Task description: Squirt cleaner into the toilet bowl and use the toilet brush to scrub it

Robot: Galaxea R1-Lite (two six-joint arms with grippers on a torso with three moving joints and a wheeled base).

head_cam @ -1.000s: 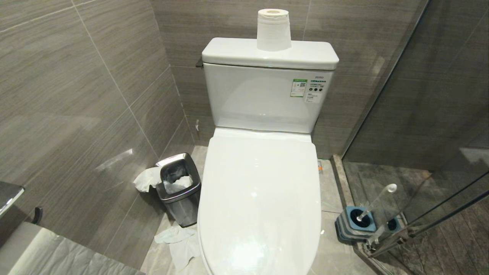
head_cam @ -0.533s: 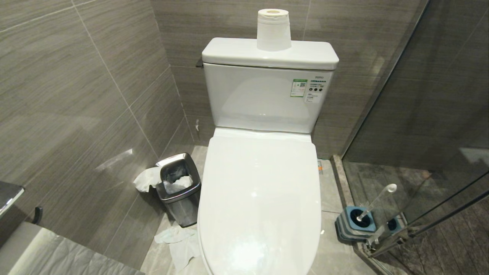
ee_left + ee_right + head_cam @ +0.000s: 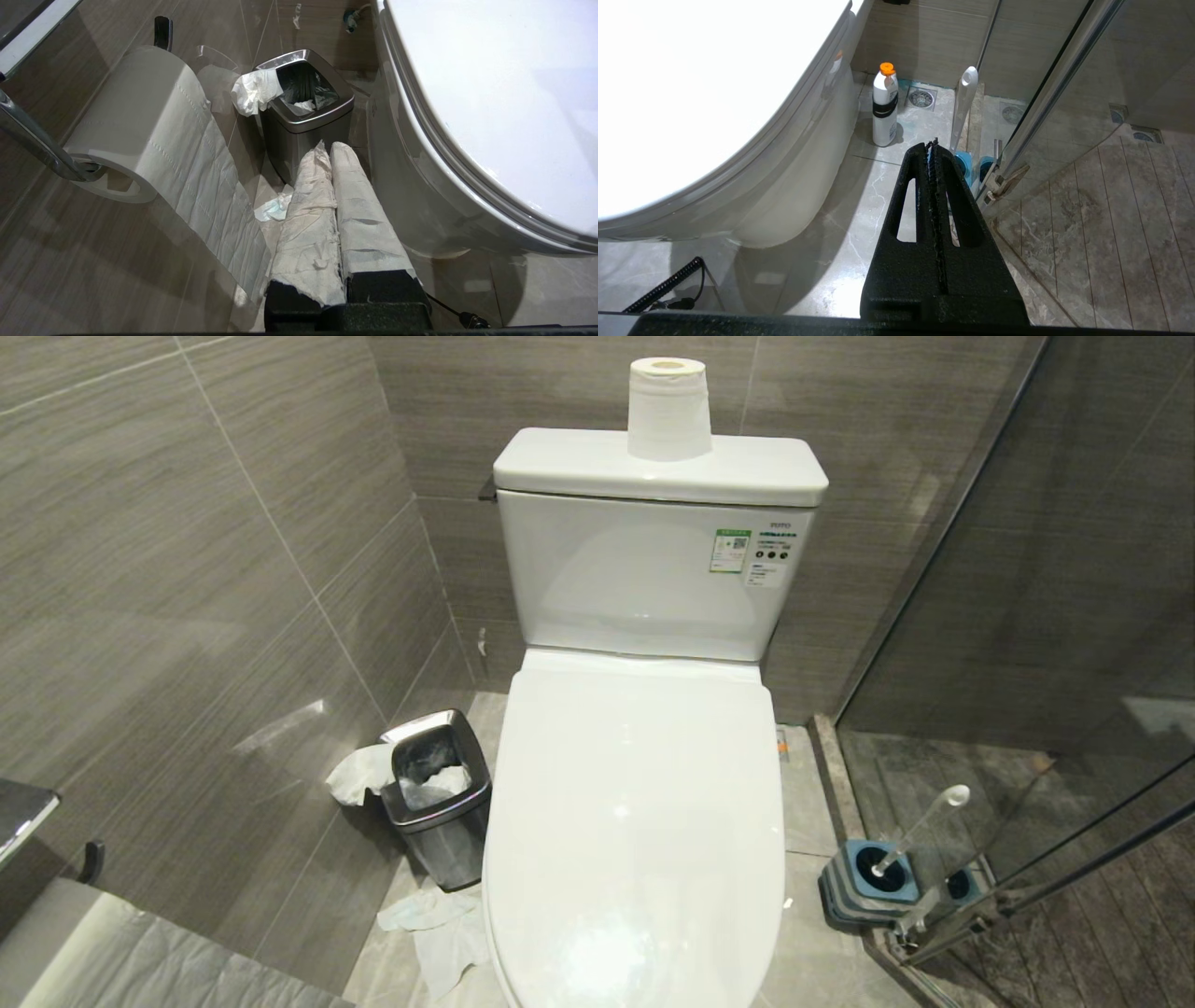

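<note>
A grey-tiled bathroom with a pale stone floor (image 3: 812, 793). The toilet (image 3: 635, 821) stands against the back wall, lid down, a paper roll (image 3: 667, 409) on its tank. A steel bin (image 3: 439, 798) sits just left of the toilet. The brush (image 3: 920, 831) stands in its holder (image 3: 868, 887) right of the toilet by the glass door (image 3: 1074, 616), handle leaning up and away from the toilet. A bottle (image 3: 884, 105) stands beside the toilet's base. The left gripper (image 3: 327, 147), paper-wrapped, is clenched and empty near the bin. The right gripper (image 3: 933, 142) is clenched, holding nothing, near the holder.
</note>
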